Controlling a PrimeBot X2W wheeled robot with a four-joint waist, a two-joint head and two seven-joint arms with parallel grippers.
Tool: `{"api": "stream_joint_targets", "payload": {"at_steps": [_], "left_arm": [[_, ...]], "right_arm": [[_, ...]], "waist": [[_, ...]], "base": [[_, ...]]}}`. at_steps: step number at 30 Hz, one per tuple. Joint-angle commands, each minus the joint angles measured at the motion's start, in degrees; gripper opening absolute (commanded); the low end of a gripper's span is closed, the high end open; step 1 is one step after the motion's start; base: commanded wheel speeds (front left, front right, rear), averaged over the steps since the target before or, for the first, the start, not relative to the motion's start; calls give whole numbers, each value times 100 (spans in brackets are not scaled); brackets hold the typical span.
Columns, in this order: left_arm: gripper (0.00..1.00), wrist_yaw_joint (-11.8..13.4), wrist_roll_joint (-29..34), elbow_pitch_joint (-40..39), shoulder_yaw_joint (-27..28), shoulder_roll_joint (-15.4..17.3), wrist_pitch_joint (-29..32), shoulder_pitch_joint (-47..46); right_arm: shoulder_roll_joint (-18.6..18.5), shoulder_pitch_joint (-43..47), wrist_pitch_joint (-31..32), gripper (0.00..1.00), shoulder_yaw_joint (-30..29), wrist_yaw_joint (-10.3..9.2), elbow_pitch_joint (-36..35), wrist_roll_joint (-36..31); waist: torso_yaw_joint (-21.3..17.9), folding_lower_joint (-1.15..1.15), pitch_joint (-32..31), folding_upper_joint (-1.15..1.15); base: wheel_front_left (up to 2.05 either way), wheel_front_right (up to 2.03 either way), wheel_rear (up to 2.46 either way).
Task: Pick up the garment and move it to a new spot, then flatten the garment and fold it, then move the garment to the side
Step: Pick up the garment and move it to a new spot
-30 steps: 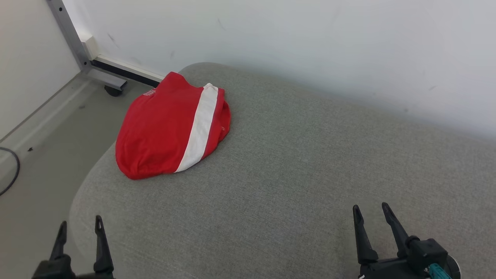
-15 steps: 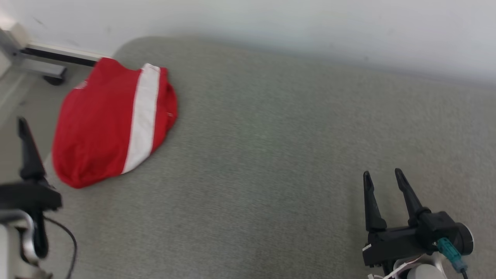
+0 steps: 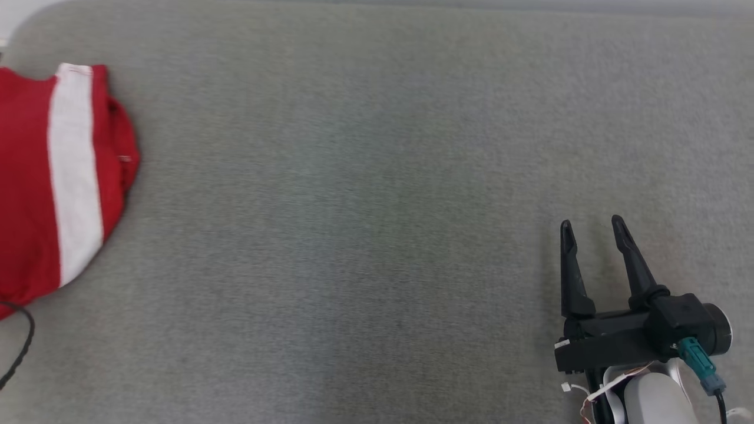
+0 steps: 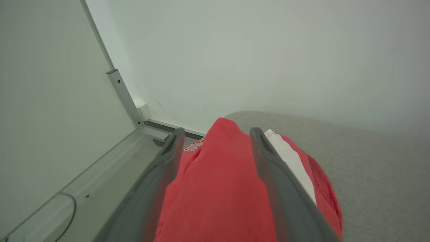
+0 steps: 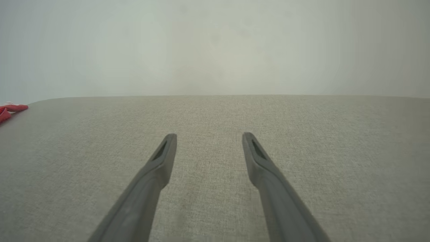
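Camera change: the head view has swung down and to the right since a second ago, so the whole picture has shifted and most of the wall has left it.
Garment: the red garment with its white stripe lies folded at the left end of the grey cushion, in the same shape as before, now cut by the view's left edge.
Right gripper: fingers spread wide, holding nothing, above bare cushion, well apart from the garment.
Left gripper: fingers wide apart and empty, poised over the garment's red cloth; contact cannot be told.
Cable: a dark loop just beside the garment's near edge.
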Motion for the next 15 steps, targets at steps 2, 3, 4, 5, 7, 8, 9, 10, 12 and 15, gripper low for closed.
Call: {"api": "stream_joint_targets", "payload": {"at_steps": [2, 3, 4, 5, 7, 8, 9, 10, 12, 15], "left_arm": [[100, -18, -23, 242, -8, 92, 212, -73], [100, -35, -85, 513, -38, 115, 454, -89], [100, -38, -91, 653, -57, 136, 573, -92], [100, -28, -119, 777, -62, 154, 675, -103], [100, -49, -148, 995, -111, 152, 875, -118], [100, -59, -166, 1092, -124, 157, 951, -135], [100, -64, -153, 1177, -153, 169, 1004, -122], [100, -52, -167, 1265, -160, 158, 1054, -113], [78, -5, -165, 1428, -188, 157, 1162, -120], [0, -3, -112, 1598, -273, 165, 1262, -145]], "right_arm": [[3, -79, -28, 100, 14, 19, -49, 26], [3, -74, -29, 100, 6, 19, -67, 34], [3, -72, -29, 100, 8, 19, -70, 39], [3, -70, -28, 100, 4, 19, -71, 45], [3, -74, -29, 100, 6, 19, -64, 57], [3, -68, -28, 100, 8, 19, -60, 64], [3, -61, -29, 100, 20, 19, -54, 69], [3, -48, -29, 100, 24, 19, -47, 76], [3, -36, -29, 100, 41, 19, -37, 72], [2, -21, -29, 100, 47, 19, -40, 70]], "waist": [[-470, -2, 438, -1], [-501, -2, 443, -1], [-515, -2, 435, -1], [-523, -2, 429, -1], [-538, -2, 398, -1], [-539, -2, 378, -1], [-545, -2, 356, -1], [-543, -2, 332, -1], [-547, -2, 299, -1], [-560, -2, 240, -1]], "base": [[0, 0, 0], [0, 0, 0], [0, 0, 0], [0, 0, 0], [0, 0, 0], [0, 0, 0], [0, 0, 0], [0, 0, 0], [0, 0, 0], [0, 0, 0]]}}
